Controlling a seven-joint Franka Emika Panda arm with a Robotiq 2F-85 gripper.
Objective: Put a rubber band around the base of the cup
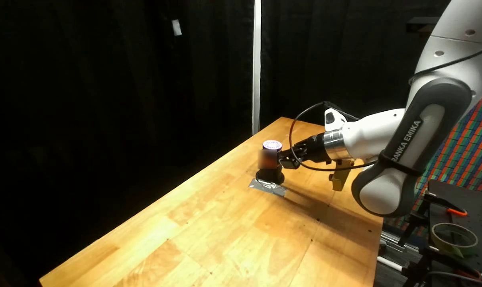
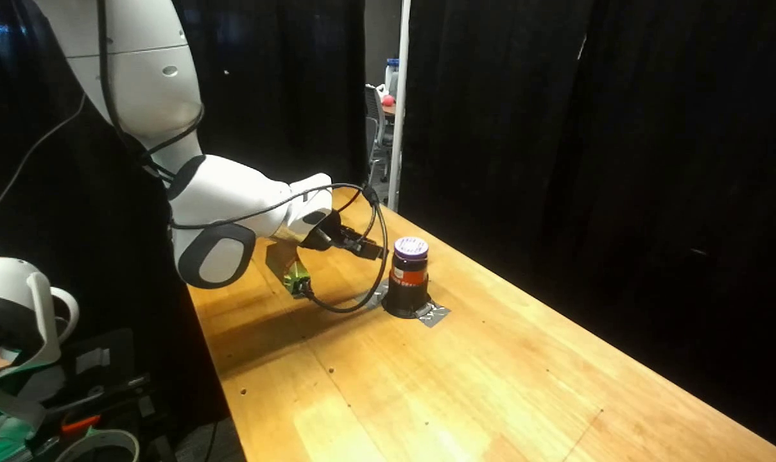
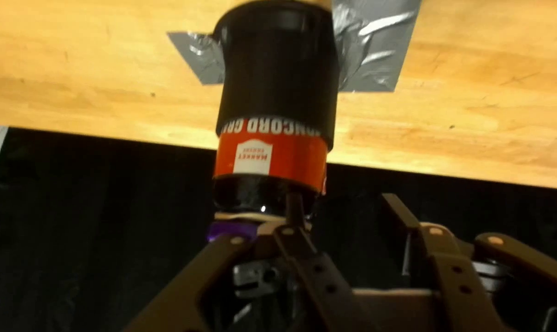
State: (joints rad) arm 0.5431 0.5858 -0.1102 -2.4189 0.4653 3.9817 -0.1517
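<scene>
Tool (image 3: 345, 207) has its fingers apart, nothing seen between them; one fingertip (image 3: 294, 207) overlaps the cup (image 3: 269, 154) in the wrist view, contact unclear. At its 9 o'clock, a thin pale ring, probably the rubber band (image 3: 246, 216), lies just beside the purple lid (image 3: 231, 229). Step, as judged: work the ring toward the base (image 3: 264, 23), 12 o'clock in this view. Hook with a fingertip, ease it along in short strokes from opposite sides so it runs level, and stretch it over the rim of the black sleeve (image 3: 278, 83), a likely snag.

Cup: at 10 to 11 o'clock; dark glass, orange-red label, lower part sleeved; upright in both exterior views on the surface (image 2: 490, 359), grey tape (image 3: 377, 50) at 3 and 9 o'clock of its base.
</scene>
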